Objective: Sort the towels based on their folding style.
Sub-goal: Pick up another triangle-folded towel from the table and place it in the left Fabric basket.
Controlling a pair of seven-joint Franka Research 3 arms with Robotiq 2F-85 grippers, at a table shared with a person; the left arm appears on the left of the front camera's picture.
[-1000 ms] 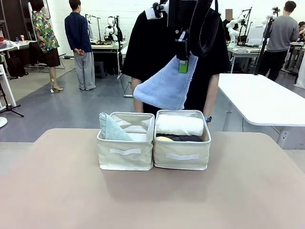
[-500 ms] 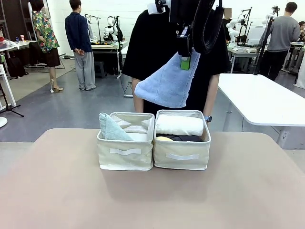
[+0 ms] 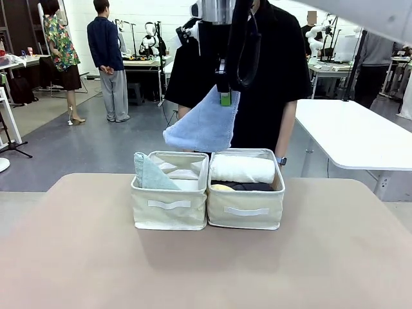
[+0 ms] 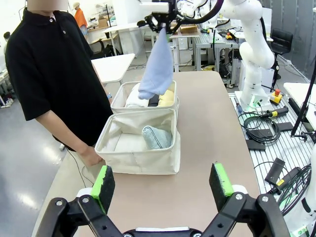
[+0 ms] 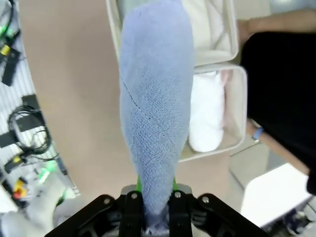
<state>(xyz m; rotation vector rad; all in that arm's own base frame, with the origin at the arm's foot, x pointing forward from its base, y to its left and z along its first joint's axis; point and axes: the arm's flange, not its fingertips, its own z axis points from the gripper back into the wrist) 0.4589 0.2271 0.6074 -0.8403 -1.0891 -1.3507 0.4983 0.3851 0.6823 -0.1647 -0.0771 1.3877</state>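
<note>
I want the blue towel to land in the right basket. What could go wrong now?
The right gripper pinches only the tip of the light blue towel, so it might slip out early. The towel hangs over the gap between both bins; it could drop into the left bin with the pale green towel instead of the right bin with the rolled white towel. Its wide end might snag a rim.

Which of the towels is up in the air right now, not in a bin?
The light blue towel. It hangs from the shut right gripper above the two bins, while the pale green towel and the white rolled towel lie inside them.
</note>
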